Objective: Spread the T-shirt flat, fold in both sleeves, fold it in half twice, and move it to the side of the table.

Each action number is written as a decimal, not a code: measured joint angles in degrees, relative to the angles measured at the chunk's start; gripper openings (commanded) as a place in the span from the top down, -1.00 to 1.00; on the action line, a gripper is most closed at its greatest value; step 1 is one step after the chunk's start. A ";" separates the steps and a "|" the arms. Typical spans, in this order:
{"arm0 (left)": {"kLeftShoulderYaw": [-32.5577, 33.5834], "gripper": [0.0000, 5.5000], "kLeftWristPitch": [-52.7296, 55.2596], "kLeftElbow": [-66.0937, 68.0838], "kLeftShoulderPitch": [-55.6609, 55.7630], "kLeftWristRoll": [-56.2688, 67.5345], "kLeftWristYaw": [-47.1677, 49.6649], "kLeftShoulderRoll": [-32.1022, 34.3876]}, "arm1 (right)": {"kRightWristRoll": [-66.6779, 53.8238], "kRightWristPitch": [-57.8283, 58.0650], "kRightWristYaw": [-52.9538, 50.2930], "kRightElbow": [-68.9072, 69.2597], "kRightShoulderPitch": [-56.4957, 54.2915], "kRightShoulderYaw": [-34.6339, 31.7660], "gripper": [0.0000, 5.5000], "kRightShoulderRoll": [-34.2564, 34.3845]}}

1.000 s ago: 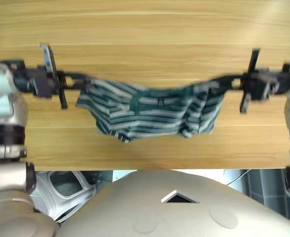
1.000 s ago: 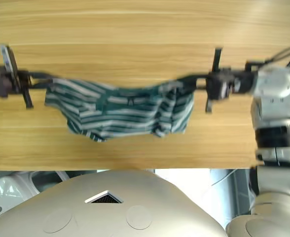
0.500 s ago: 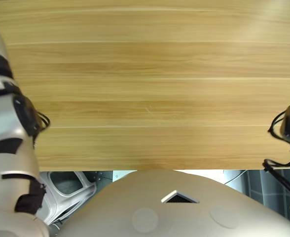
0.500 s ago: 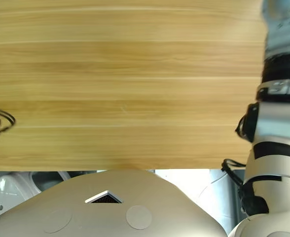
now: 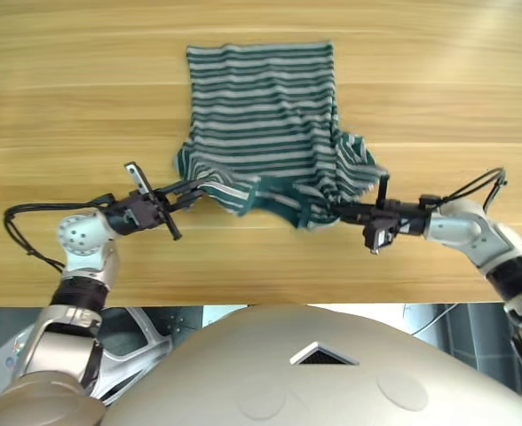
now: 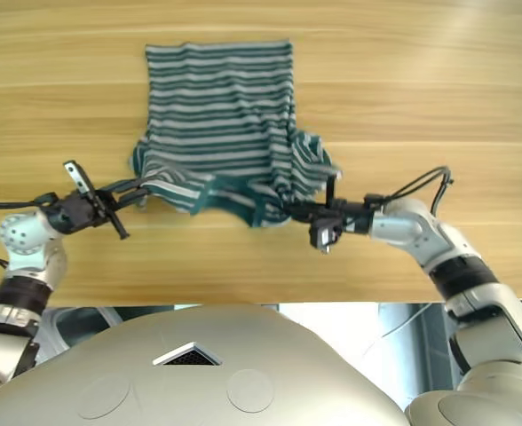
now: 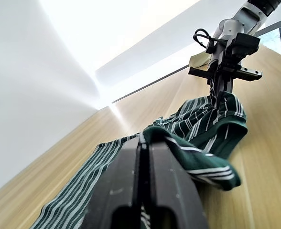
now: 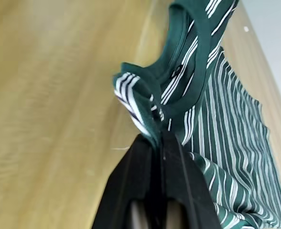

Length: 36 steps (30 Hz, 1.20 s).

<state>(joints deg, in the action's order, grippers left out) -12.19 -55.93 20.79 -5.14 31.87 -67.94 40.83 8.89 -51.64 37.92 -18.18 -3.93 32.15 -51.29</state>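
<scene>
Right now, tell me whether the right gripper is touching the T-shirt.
Touching. The right wrist view shows the right gripper shut on a bunched edge of the T-shirt, with no gap between them.

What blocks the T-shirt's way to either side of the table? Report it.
Nothing visible does. The left gripper and the right gripper each pinch the T-shirt at its near edge; no object lies on the table beside it.

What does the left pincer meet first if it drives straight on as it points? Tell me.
The left pincer grips the T-shirt, so the bunched cloth comes first; beyond it, the line seems to run over the T-shirt, passing the right pincer on its far side, depth unclear.
</scene>
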 measured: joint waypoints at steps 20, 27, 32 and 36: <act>3.67 0.31 6.27 -7.43 -14.09 -21.15 0.73 10.81 | -5.67 12.85 12.46 20.45 17.62 -5.18 0.88 -9.40; 2.71 -0.12 7.29 -8.84 -15.81 -21.54 0.97 11.29 | -6.41 14.80 13.99 20.39 19.44 -7.93 0.41 -10.20; 1.91 -0.42 7.49 -10.53 -17.33 -19.59 0.66 11.52 | -6.35 14.41 14.37 19.51 20.27 -10.19 0.07 -10.23; 2.02 -0.66 7.16 -10.84 -17.42 -16.22 -0.17 11.60 | -10.43 11.70 15.57 19.69 23.81 -12.76 -0.17 -12.01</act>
<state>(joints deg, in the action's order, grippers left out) -10.16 -48.77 9.95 -22.56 15.65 -68.10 52.43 -1.54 -39.94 53.49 1.51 19.88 19.38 -63.30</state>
